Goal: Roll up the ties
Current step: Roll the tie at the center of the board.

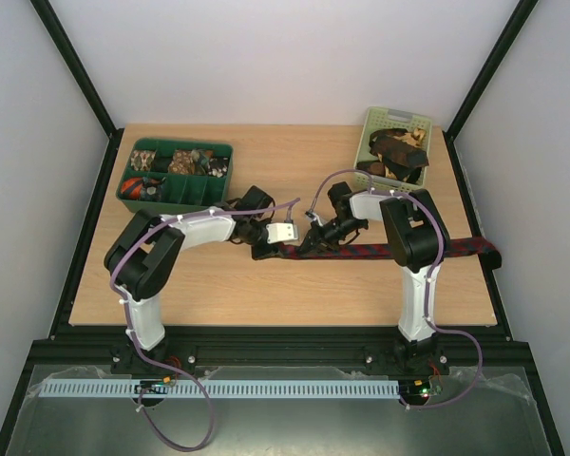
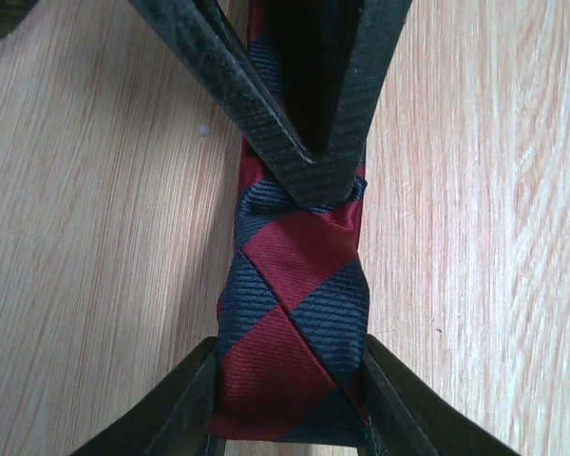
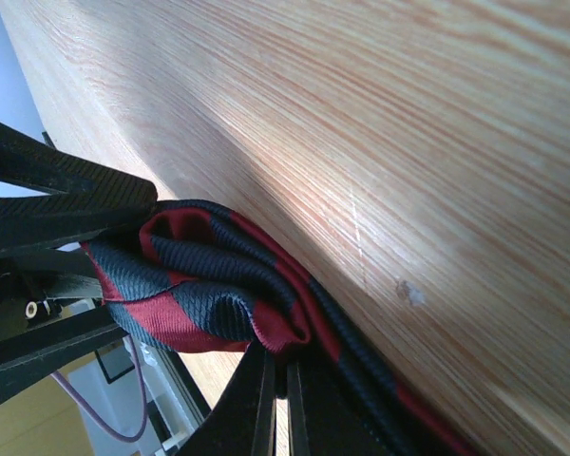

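Tie [image 1: 361,252]: one, striped, on table [image 1: 218,285], pinched by left gripper [image 1: 267,251], right gripper [image 1: 308,243].

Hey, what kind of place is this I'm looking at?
Probably a robotics lab test cell: a wooden table boxed in by white panels on a black frame, two robot arms bolted to its near edge, and props, a divided tray and a basket of ties.

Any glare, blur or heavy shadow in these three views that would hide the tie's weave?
Top external: even light, soft shadows; the dark red and navy striped fabric necktie is small but clear. Left wrist: weave sharp, pale wooden table brighter toward the frame's right edge. Right wrist: tilted frame, a pale glare band across the wood, the right pincer nearly a black silhouette.
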Controlling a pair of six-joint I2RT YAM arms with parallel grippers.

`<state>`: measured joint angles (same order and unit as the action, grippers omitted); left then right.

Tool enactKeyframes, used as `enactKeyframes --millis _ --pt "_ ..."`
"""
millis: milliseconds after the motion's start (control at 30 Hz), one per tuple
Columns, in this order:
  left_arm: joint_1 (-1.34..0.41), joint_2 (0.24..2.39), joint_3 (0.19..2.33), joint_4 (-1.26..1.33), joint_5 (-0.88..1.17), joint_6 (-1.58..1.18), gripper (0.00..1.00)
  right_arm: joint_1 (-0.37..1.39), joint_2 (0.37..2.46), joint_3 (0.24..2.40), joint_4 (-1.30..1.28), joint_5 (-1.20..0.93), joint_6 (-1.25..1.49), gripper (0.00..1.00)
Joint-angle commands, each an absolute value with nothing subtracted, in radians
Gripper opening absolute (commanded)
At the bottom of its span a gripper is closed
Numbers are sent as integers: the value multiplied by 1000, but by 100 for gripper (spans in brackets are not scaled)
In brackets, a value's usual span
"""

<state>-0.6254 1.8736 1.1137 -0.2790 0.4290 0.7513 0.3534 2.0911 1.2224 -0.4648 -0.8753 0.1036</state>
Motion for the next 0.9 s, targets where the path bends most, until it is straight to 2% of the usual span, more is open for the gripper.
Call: enactKeyframes --millis 0,233,567,867 --pt "-634 1874 1140 -237 473 726 35 356 2154 1210 -511 -768 94 1" --pt "-669 1918 1191 -213 531 643 37 356 2158 1213 -508 -771 98 1" --pt "-686 2040 1226 -193 460 592 38 356 2145 1211 -510 -776 97 2" --pt "-689 2034 1217 -268 381 635 31 343 2096 1213 -520 -832 89 12"
